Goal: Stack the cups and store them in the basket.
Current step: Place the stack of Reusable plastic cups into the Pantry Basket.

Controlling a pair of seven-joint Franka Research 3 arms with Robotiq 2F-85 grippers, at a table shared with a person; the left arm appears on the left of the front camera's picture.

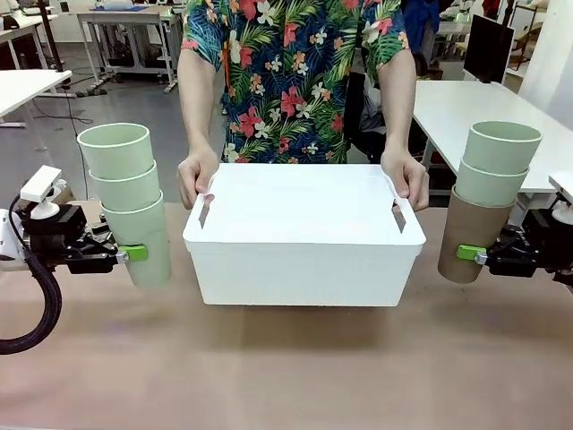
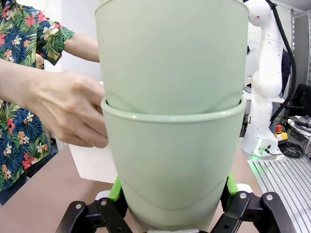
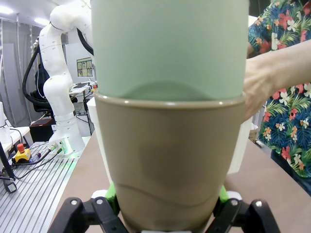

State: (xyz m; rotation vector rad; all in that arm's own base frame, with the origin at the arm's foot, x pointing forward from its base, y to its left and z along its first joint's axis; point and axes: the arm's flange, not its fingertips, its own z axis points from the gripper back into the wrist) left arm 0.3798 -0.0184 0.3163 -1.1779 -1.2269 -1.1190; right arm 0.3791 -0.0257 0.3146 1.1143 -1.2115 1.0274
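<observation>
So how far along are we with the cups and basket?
Stacking looks done: three mint green cups nested in the left gripper, two more in the tan-brown cup held by the right gripper. Remaining: both stacks into the white basket, which the person's hands hold; no cups visible in it.

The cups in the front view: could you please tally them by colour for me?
Mint green cups: 5
Tan-brown cup: 1
Total: 6
</observation>
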